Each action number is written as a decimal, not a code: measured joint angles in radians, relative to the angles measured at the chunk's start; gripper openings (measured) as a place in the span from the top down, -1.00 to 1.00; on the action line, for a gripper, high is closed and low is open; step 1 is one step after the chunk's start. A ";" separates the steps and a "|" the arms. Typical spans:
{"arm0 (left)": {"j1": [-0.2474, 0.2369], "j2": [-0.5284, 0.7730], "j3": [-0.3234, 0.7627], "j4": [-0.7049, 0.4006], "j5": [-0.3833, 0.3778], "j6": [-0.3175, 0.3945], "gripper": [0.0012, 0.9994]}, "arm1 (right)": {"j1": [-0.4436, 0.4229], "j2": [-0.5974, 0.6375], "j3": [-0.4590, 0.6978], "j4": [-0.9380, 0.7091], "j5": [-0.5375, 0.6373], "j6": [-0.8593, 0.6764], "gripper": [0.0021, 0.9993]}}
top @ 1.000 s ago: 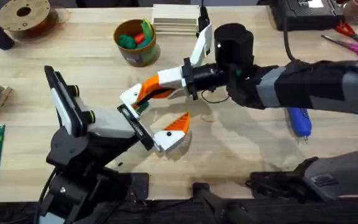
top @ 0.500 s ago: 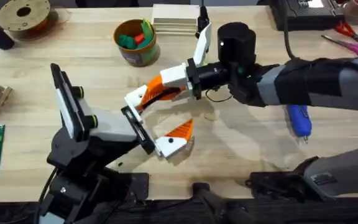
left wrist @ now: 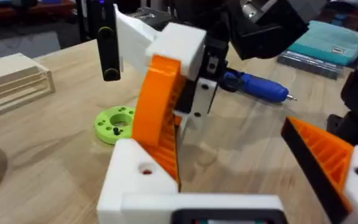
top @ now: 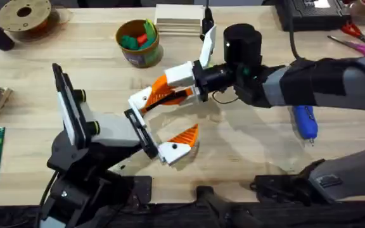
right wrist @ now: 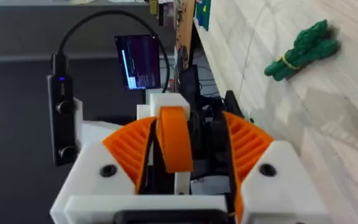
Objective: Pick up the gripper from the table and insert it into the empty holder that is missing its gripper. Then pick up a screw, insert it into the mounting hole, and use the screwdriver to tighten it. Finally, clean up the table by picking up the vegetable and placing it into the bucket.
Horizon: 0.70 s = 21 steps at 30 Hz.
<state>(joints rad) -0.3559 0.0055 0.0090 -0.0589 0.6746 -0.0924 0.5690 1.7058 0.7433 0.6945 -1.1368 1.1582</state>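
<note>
My right gripper (top: 165,92) is shut on the gripper (right wrist: 173,140), a loose orange wedge between its orange pads. It holds the wedge against the holder (left wrist: 143,180), the plain white finger of my left gripper (top: 160,123). A small hole shows in that white base. The left gripper stands open; its other finger (left wrist: 331,158) carries its own orange wedge. The blue screwdriver (top: 305,122) lies on the table to the right. The green vegetable (right wrist: 303,50) lies on the wood by the grippers. The bucket (top: 138,43) stands at the back. The screw stands in the bright green ring disc.
The bucket holds round green and red toy vegetables. A bright green ring disc (left wrist: 115,123) lies near the grippers. Wooden slats (top: 179,19) sit at the back, red scissors (top: 358,43) at the far right, and a filament spool (top: 25,16) at the far left.
The right gripper has shifted slightly right and back with the orange wedge. The left gripper followed it a little and turned slightly.
</note>
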 joint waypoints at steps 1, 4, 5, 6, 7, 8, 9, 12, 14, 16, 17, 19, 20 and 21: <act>-0.001 0.000 0.000 -0.001 0.011 -0.002 -0.97 | -0.003 0.000 0.000 0.001 -0.005 0.000 -0.29; -0.020 0.000 0.000 -0.002 0.061 -0.001 -0.97 | -0.010 0.000 0.000 0.012 -0.007 -0.001 -0.48; -0.023 0.000 0.000 -0.003 0.072 -0.001 -0.97 | -0.013 0.000 0.000 0.011 -0.007 -0.001 -0.54; -0.023 0.000 0.000 -0.004 0.079 -0.001 -0.97 | -0.017 0.000 0.000 0.011 -0.007 -0.001 -0.58; -0.023 0.000 0.000 -0.004 0.086 -0.001 -0.97 | -0.023 0.000 0.000 0.012 -0.009 -0.002 -0.60; -0.023 0.000 0.000 -0.005 0.092 -0.001 -0.97 | -0.029 0.000 0.000 0.011 -0.009 -0.003 -0.61; -0.023 0.000 0.000 -0.005 0.094 -0.001 -0.97 | -0.035 0.000 0.000 0.011 -0.009 -0.003 -0.61; -0.023 0.000 0.000 -0.005 0.100 -0.001 -0.97 | -0.053 0.000 0.000 0.011 -0.008 -0.003 -0.62; -0.023 0.000 0.000 -0.005 0.100 -0.001 -0.97 | -0.068 0.000 0.000 0.012 -0.003 -0.003 -0.63; -0.023 0.000 0.000 -0.005 0.103 -0.001 -0.97 | -0.098 0.000 0.000 0.019 0.056 -0.041 -0.63; -0.023 0.000 0.000 -0.005 0.104 -0.001 -0.97 | -0.107 0.000 0.000 0.019 0.079 -0.058 -0.63; -0.023 0.000 0.000 -0.005 0.108 -0.001 -0.97 | -0.132 0.000 0.005 0.016 0.127 -0.095 -0.64; -0.023 0.000 0.000 -0.005 0.108 -0.001 -0.97 | -0.147 0.000 0.011 0.013 0.148 -0.112 -0.63; -0.023 0.000 0.000 -0.005 0.109 -0.001 -0.97 | -0.166 -0.002 0.021 0.000 0.168 -0.131 -0.63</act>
<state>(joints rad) -0.3790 0.0055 0.0090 -0.0640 0.7834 -0.0937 0.4032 1.7038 0.7645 0.6949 -0.9684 1.0274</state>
